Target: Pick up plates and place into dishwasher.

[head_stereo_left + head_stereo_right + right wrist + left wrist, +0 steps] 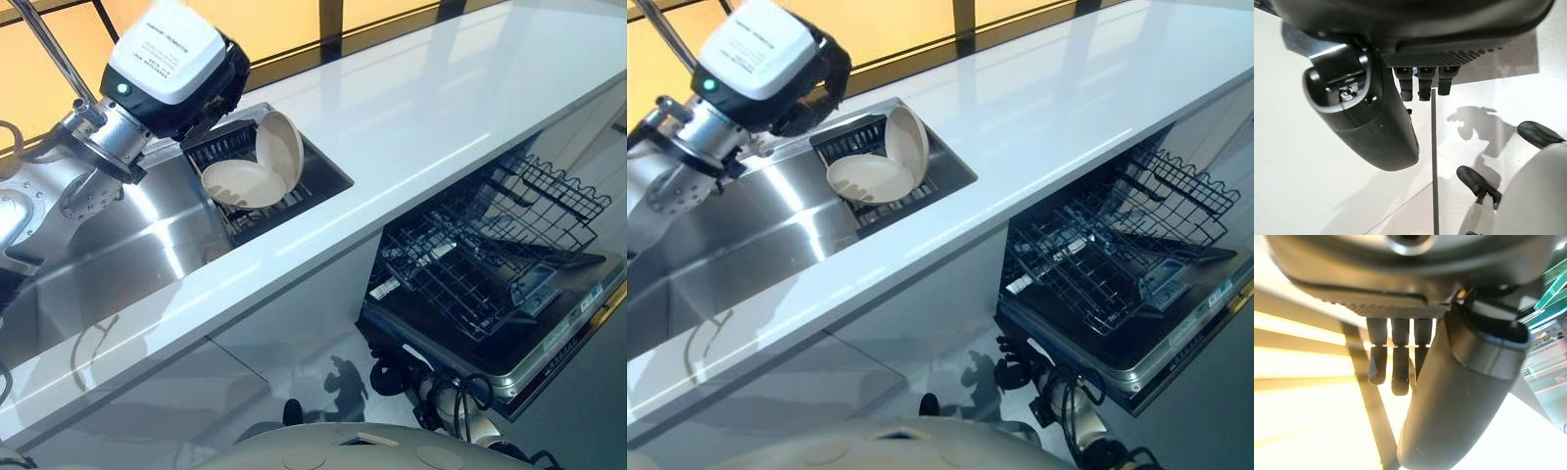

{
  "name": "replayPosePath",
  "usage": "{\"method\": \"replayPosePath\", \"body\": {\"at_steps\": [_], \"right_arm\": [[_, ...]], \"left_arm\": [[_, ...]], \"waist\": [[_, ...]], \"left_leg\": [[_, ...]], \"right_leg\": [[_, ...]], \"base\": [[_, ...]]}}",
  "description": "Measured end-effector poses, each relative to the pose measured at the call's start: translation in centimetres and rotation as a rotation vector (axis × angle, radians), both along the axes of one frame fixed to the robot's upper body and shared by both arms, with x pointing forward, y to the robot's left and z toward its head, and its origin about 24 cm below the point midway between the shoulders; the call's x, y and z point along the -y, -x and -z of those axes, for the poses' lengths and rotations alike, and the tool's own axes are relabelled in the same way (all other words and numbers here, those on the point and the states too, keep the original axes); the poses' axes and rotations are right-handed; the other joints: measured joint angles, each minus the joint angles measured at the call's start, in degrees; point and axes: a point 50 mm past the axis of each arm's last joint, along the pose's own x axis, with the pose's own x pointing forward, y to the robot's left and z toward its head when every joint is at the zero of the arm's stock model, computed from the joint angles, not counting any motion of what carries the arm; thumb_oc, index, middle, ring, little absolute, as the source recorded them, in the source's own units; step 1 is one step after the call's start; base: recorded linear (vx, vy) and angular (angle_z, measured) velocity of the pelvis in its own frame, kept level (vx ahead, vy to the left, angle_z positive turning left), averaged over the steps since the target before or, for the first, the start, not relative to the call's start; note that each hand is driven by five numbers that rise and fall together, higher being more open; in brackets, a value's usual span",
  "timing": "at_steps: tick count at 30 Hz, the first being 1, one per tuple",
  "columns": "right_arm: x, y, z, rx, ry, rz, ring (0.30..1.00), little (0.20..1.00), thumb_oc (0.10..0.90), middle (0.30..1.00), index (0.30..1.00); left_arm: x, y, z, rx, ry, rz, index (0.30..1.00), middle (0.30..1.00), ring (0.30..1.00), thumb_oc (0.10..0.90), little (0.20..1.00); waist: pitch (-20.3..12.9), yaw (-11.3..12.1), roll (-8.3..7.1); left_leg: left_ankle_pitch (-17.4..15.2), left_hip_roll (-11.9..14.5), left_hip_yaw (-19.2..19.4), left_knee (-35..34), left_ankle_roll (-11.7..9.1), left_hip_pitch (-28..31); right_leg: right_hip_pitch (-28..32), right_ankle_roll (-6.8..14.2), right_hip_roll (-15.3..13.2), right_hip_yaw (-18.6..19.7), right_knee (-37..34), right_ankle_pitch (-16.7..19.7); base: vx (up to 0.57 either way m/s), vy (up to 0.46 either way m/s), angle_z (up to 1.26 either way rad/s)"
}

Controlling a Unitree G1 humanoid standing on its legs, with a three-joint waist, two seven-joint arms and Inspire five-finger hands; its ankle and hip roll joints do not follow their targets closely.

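1. At the far left, the left arm reaches over a steel sink (118,264) set into a white bench (431,108). The left hand (1393,360) appears in the left wrist view with its fingers (1376,364) curled closed beside the thumb, holding nothing.
2. Just right of that arm, at the right end of the sink, a dark slatted rack (294,191) holds two cream plates. One plate (240,183) lies nearly flat with its hollow side up. The second plate (281,145) stands tilted on its edge behind it, at the far side, and the two seem to touch.
3. The bench runs on to the right and to the far side as a glossy white surface.
4. Below the bench at the right, the dishwasher door (549,333) hangs open, with a black wire rack (470,259) pulled out over it. No plate sits in this rack.
5. The right hand (1420,81) appears in the right wrist view, low by a white cabinet front (1303,186) and the floor (1508,98). Its fingers point down at a slant, loose and empty.
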Motion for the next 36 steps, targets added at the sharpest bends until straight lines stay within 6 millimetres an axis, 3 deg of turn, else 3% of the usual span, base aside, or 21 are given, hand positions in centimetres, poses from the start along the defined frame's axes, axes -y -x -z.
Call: {"method": "replayPosePath", "body": {"at_steps": [7, 15, 23, 30, 36], "right_arm": [[0.2, 0.2, 0.1, -0.028, 0.006, -0.036, 0.900, 0.900, 0.800, 0.900, 0.900], [-0.3, 0.3, 0.2, -0.057, 0.004, -0.100, 0.900, 0.900, 0.800, 0.900, 0.900], [-0.9, 0.8, 0.5, -0.080, -0.005, -0.135, 0.900, 0.900, 0.800, 0.900, 0.900], [-1.2, 1.3, 0.7, -0.101, -0.011, -0.157, 0.900, 0.900, 0.800, 0.900, 0.900], [-1.3, 1.6, 0.8, -0.110, -0.010, -0.171, 0.900, 0.900, 0.800, 0.900, 0.900]], "left_arm": [[-2.9, -1.5, 2.2, -0.134, -0.026, -0.163, 0.900, 0.900, 0.900, 0.800, 0.900], [-3.2, -3.1, 4.2, -0.259, -0.129, -0.211, 0.900, 0.900, 0.900, 0.800, 0.900], [-2.1, -4.2, 1.9, -0.200, -0.140, -0.193, 0.900, 0.900, 0.900, 0.800, 0.900], [1.7, -5.4, 0.7, -0.173, -0.168, -0.085, 0.900, 0.900, 0.900, 0.800, 0.900], [3.1, -5.8, 0.3, -0.171, -0.175, -0.073, 0.900, 0.900, 0.900, 0.800, 0.900]], "waist": [[0.0, 0.0, 0.01], [0.0, -1.0, -0.01], [0.0, -3.9, 0.05], [-0.1, -5.9, 0.53], [-0.3, -7.6, 1.46]], "left_leg": [[0.0, -0.1, 0.0, 0.0, 0.0, 0.0], [0.0, -0.1, 0.3, 0.0, 0.1, 0.0], [-0.1, 0.0, 1.7, 0.0, 0.2, 0.1], [-0.2, 0.5, 3.4, 0.0, 0.3, 0.2], [-0.2, 0.7, 4.5, 0.0, 0.3, 0.1]], "right_leg": [[0.0, 0.0, -0.1, 0.0, 0.0, 0.0], [-0.2, 0.0, -0.2, 0.2, 0.3, 0.0], [-1.1, 0.1, -0.3, 1.7, 1.3, 0.0], [-2.2, 0.2, -0.3, 3.4, 2.2, 0.0], [-3.1, 0.2, 0.0, 4.6, 2.9, 0.0]], "base": [[0.01, 0.018, 0.00], [0.04, 0.049, -0.01], [0.08, 0.022, -0.10], [0.11, -0.024, -0.12], [0.08, -0.006, -0.12]]}}
